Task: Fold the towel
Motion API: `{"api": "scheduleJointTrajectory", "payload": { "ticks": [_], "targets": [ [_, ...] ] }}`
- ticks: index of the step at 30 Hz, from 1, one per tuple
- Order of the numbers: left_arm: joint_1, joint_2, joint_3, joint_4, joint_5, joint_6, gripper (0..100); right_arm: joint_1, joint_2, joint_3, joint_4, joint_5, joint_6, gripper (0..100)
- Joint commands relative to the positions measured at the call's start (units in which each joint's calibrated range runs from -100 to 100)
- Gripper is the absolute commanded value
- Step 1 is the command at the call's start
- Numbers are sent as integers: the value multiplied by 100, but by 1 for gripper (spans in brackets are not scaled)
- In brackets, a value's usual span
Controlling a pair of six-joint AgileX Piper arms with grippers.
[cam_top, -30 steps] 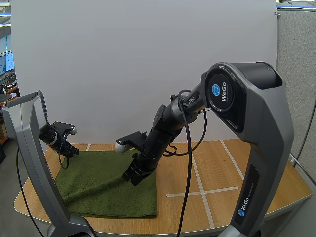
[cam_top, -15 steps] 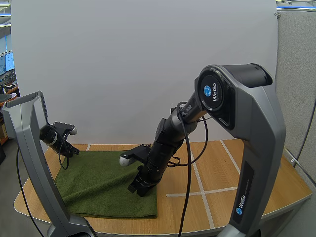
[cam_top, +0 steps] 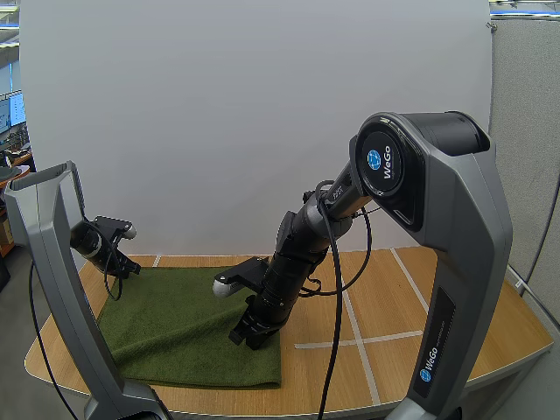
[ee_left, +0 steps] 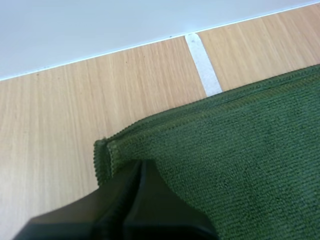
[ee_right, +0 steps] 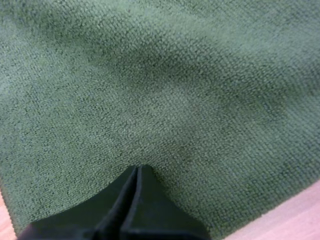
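The wooden counter (cam_top: 394, 297) carries a green towel (cam_top: 175, 324), spread flat over its left half, with white tape lines to the right. My right hand (cam_top: 248, 335) points down onto the towel near its right edge, fingers pressed together with nothing between them. My left hand (cam_top: 122, 267) sits at the towel's far left corner, fingers likewise closed together.

The towel (cam_top: 175, 328) is green cloth, matt, with a short nubbly pile and a ribbed hem. The table (cam_top: 394, 289) is pale wood grain, smooth, low sheen, with strips of matt whitish tape (ee_left: 202, 65). The left gripper (ee_left: 141, 165) and right gripper (ee_right: 138, 169) are black, smooth, faintly shiny.
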Motion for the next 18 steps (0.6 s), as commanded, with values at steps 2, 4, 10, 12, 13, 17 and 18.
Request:
{"api": "scheduleJointTrajectory", "payload": {
  "ticks": [2, 4, 10, 12, 13, 17, 18],
  "targets": [
    [-26, 4, -18, -5, -70, -57, 0, -4, 68, 180, -538, 422, 60, 0],
    [-26, 4, -18, -5, -119, -57, 0, -4, 68, 180, -571, 496, 98, 0],
    [-26, 4, -18, -5, -266, -57, 0, -4, 68, 180, -626, 702, 161, 0],
    [-26, 4, -18, -5, -316, -57, 0, -4, 68, 180, -680, 702, 203, 0],
    [-26, 4, -18, -5, -328, -57, 0, -4, 68, 180, -702, 702, 245, 0],
    [-26, 4, -18, -18, -433, -57, 0, -4, 40, 180, -687, 599, 270, 0],
    [-26, 4, -18, -73, -450, -57, 0, -4, 5, 180, -659, 499, 270, 0]
  ]
}}
